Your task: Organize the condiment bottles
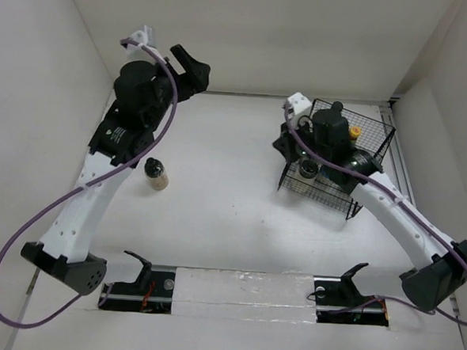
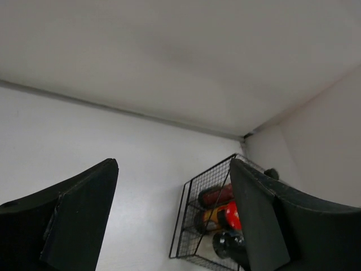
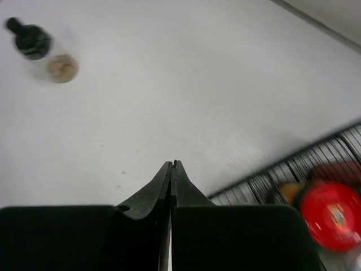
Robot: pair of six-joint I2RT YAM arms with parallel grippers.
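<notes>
Beside the wire rack (image 1: 378, 136), the right gripper (image 3: 172, 164) has tapered jaws pressed together; the left gripper (image 2: 174, 164) has them apart.

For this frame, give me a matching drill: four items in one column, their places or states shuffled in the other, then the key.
Items
1. left gripper, black, two-fingered
2. right gripper, black, two-fingered
3. black-capped pale jar
4. red-lidded jar

Places or states
A. inside the black wire rack
B. jaws shut, holding nothing
C. alone on the white table, outside the rack
D. jaws open, holding nothing

Pairs: 1-D, 2-B, 3-C, 4-A
</notes>
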